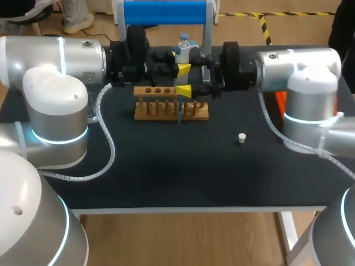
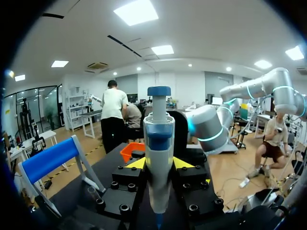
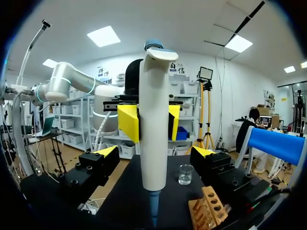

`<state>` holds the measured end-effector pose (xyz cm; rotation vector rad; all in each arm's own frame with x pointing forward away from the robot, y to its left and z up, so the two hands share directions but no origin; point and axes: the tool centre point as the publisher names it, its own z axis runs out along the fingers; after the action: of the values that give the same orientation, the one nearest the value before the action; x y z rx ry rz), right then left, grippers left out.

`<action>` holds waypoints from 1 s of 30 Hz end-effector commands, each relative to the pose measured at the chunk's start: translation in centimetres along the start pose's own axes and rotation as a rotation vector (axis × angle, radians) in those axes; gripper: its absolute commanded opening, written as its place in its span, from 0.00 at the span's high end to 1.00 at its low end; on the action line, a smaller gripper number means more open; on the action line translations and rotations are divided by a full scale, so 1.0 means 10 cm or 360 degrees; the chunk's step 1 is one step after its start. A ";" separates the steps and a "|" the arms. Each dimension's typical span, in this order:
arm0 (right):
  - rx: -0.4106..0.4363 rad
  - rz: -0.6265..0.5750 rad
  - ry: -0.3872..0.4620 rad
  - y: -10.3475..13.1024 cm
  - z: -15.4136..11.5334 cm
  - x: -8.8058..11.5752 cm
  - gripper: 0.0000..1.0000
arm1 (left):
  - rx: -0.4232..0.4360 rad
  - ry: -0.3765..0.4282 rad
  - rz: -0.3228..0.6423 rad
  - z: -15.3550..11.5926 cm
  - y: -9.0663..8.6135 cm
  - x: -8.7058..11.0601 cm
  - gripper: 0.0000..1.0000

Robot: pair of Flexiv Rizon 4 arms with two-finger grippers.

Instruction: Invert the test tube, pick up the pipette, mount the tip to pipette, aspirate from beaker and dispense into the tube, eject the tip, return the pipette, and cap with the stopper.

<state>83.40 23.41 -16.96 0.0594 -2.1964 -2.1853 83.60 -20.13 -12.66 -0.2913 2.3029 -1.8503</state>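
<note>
My left gripper is clamped on the pipette, upright over the rack. My right gripper is wide open around it, holding nothing. I'd close its 2 fingers squarely and evenly, so the blue tip doesn't swing.

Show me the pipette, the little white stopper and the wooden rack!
pipette (image 3: pixel 153 143), right wrist view, its white body.
stopper (image 1: pixel 242 137), head view, its top.
rack (image 1: pixel 155 116), head view, its front bottom rail.
</note>
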 end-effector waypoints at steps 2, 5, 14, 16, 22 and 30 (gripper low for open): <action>-0.0005 -0.0003 -0.0002 -0.01 0.04 -0.02 0.16 | -0.0002 0.0007 0.0000 -0.01 -0.01 -0.01 1.00; -0.0013 -0.0009 -0.0005 -0.01 0.03 -0.03 0.29 | -0.0002 0.0007 0.0000 -0.01 -0.01 -0.01 1.00; -0.0032 -0.0017 -0.0001 0.02 0.01 -0.02 0.76 | -0.0002 0.0007 0.0000 -0.01 -0.01 -0.01 1.00; -0.0035 -0.0018 0.0000 0.02 0.00 -0.02 0.96 | -0.0002 0.0007 0.0000 -0.01 -0.01 -0.01 1.00; -0.0041 -0.0022 0.0003 0.03 0.00 -0.01 1.00 | -0.0002 0.0007 0.0000 -0.01 -0.01 -0.01 1.00; -0.0038 0.0002 0.0029 0.02 -0.02 -0.04 1.00 | -0.0002 0.0007 0.0000 -0.01 -0.01 -0.01 0.00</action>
<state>83.49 23.45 -16.77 0.0677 -2.1629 -2.2100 83.67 -20.13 -12.63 -0.2894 2.3037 -1.8519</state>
